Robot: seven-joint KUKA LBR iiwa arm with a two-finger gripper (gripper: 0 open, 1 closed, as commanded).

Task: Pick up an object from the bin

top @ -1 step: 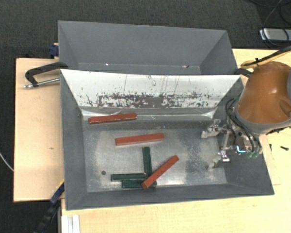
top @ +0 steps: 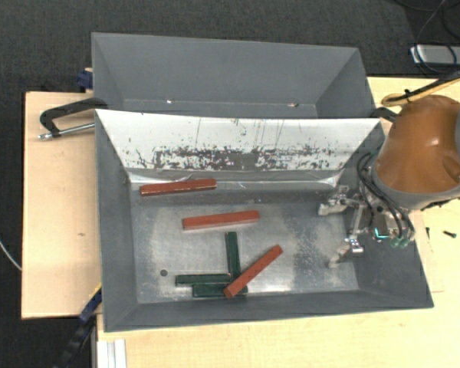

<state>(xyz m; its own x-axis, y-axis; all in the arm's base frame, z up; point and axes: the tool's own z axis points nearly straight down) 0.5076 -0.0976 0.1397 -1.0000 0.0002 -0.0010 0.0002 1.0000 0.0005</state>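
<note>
The claw [top: 328,236] sits low over the right side of the bin [top: 115,228], under the arm's orange cover [top: 422,148]. Its two fingers [top: 331,208] are spread apart, one toward the back and one toward the front, with nothing between them but bare floor. It grasps nothing and touches no bar.

The nearest thing is the slanted red bar [top: 253,271], which lies to the claw's left in the front middle of the bin. Its lower end rests over the flat green bar [top: 202,284] by the front wall. The upright green bar [top: 231,251] runs from there toward the back, just beside the slanted one. Farther back lies the middle red bar [top: 220,221], almost level. The back red bar [top: 178,188] lies against the foot of the back wall, well apart from the claw.
</note>
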